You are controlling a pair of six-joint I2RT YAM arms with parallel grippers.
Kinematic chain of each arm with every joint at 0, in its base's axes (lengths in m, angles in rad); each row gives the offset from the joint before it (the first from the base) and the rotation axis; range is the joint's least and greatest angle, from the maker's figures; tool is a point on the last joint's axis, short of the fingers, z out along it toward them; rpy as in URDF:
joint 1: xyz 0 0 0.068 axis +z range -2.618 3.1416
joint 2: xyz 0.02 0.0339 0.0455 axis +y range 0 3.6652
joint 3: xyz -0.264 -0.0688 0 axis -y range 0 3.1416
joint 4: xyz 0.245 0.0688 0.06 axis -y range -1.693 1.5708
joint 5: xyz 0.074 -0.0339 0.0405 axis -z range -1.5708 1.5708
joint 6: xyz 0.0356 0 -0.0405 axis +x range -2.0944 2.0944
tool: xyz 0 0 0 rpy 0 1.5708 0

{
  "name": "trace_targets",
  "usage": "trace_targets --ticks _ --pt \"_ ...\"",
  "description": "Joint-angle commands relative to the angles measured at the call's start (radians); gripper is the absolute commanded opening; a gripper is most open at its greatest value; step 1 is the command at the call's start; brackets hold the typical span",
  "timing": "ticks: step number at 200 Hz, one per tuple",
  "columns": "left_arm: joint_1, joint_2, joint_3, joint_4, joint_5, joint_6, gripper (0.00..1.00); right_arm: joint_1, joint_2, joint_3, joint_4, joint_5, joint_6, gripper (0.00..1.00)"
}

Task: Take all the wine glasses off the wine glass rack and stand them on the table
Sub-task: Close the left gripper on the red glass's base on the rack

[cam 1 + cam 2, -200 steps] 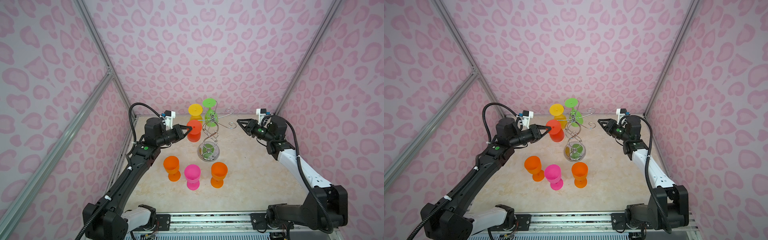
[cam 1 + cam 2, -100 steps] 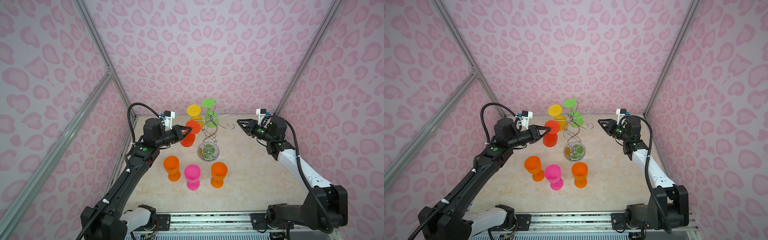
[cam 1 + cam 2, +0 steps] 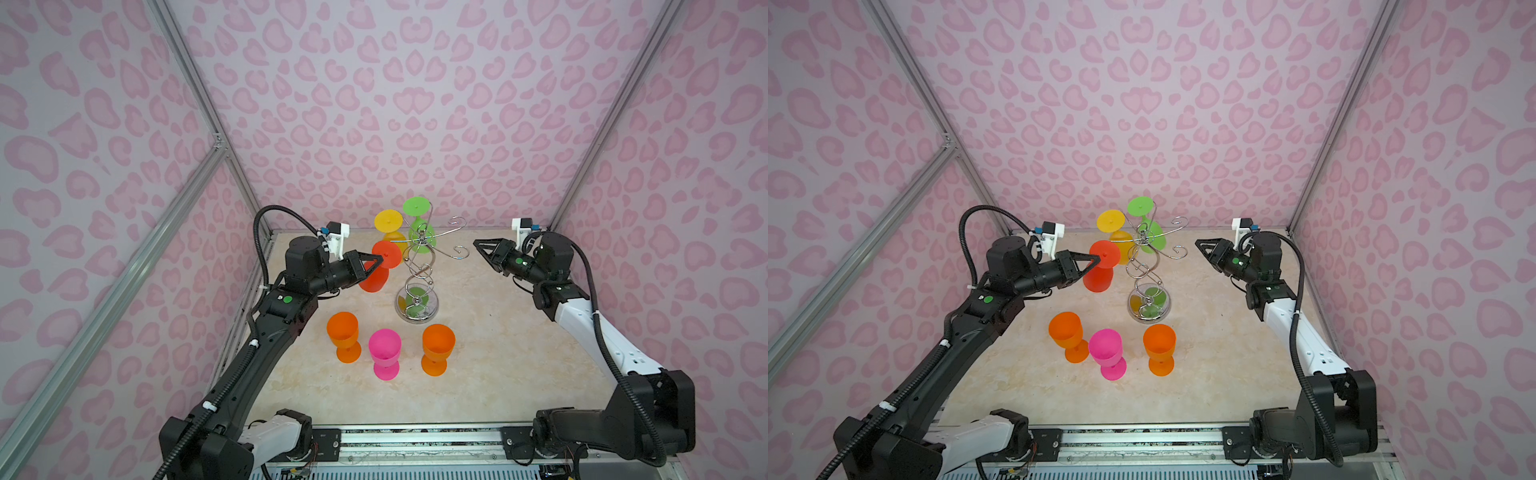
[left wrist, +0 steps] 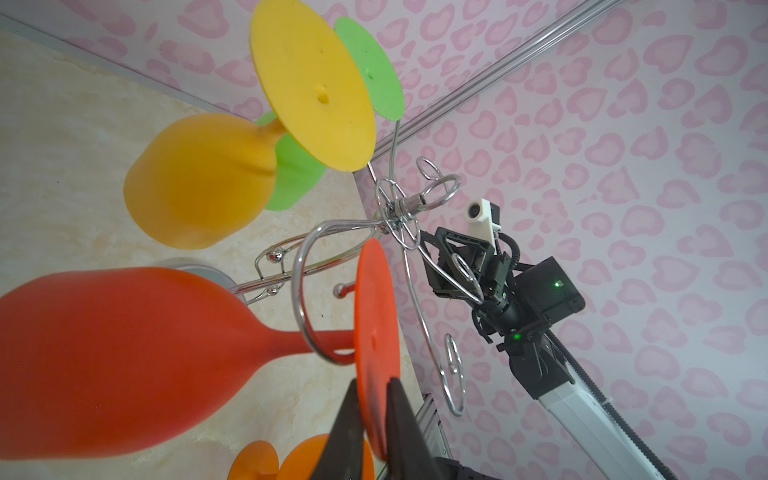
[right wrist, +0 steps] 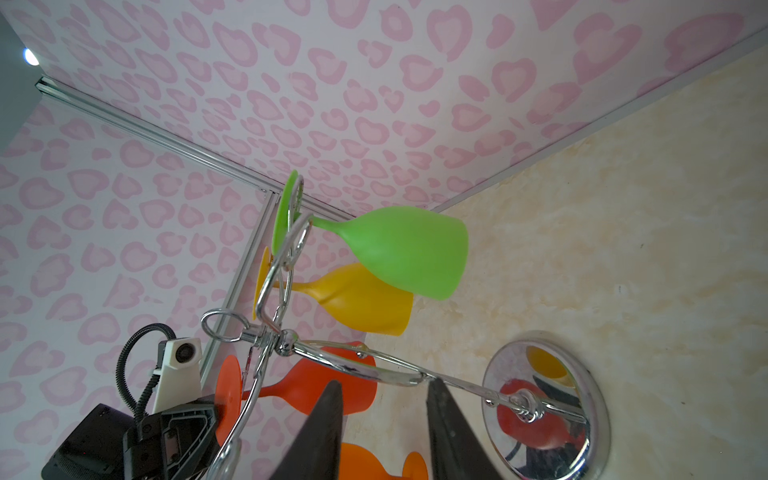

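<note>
The chrome wine glass rack (image 3: 419,270) stands at the table's middle back, with a yellow glass (image 3: 388,222) and a green glass (image 3: 417,206) hanging upside down from its hooks. On its left side a red wine glass (image 3: 374,280) hangs tilted. My left gripper (image 3: 379,260) is shut on the red wine glass's foot disc (image 4: 374,316), one finger on each face. A curled hook wire (image 4: 301,299) loops round the red stem. My right gripper (image 3: 478,244) hovers open and empty, right of the rack and apart from it; its fingers (image 5: 324,432) frame the rack's stem from a distance.
Three glasses stand upright in front of the rack: an orange one (image 3: 343,332), a pink one (image 3: 384,351) and another orange one (image 3: 437,347). Pink patterned walls close in the left, back and right. The rack's mirrored base (image 3: 417,309) sits right of the red glass.
My left gripper has drawn the red wine glass leftward and a little lower, away from the rack's centre, and the glass tilts more. The right arm has not moved.
</note>
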Motion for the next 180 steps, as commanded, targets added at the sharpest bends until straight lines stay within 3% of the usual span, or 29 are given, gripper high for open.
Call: trace_targets --ticks 1,95,180 --pt "0.001 -0.005 0.02 0.002 0.001 0.012 0.11 -0.001 0.001 -0.007 0.037 -0.004 0.006 0.35" --pt "0.01 -0.02 0.025 0.005 0.016 -0.026 0.02 -0.006 0.004 -0.017 0.062 -0.013 0.028 0.35" --pt "0.041 -0.021 0.008 0.115 0.089 -0.153 0.02 -0.013 0.001 -0.019 0.066 -0.018 0.034 0.35"
